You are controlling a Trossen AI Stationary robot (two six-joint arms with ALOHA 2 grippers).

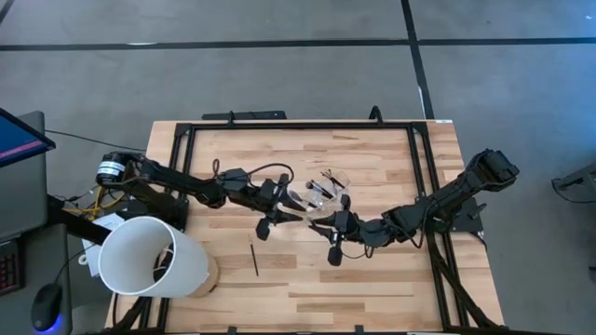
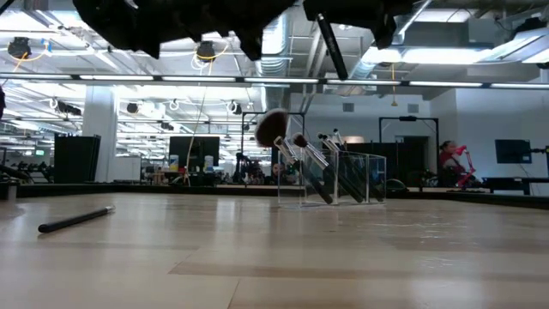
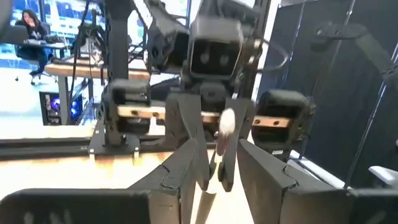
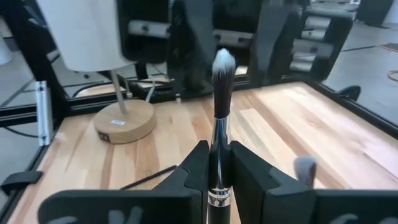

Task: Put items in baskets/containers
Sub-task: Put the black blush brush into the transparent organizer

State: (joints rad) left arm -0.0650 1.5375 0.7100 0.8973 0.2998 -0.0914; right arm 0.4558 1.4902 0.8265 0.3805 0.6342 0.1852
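My right gripper (image 4: 217,163) is shut on a brush (image 4: 219,112) that has a silver ferrule and a white-tipped head, held above the middle of the table. My left gripper (image 3: 217,171) faces it, open; its fingers (image 4: 186,43) stand on either side of the brush head (image 3: 227,124) without touching it. Just beyond both grippers, the clear container (image 1: 323,193) stands on the table with several brushes leaning in it, fluffy tips (image 2: 273,127) up. One dark stick (image 1: 254,259) lies flat on the wood near the front. My right gripper pinches the brush between its two fingers where the silver ferrule meets the dark handle (image 4: 217,180). The fingers come about level from the table's right and cross the brush. Its head sticks up above the fingertips. The brush (image 2: 330,43) is lifted clear of the table.
A large white cylinder (image 1: 149,256) on a round wooden base (image 4: 124,121) stands at the front left corner. A black frame (image 1: 298,126) runs along the table's far and side edges. Bare wood lies along the front, right of the stick.
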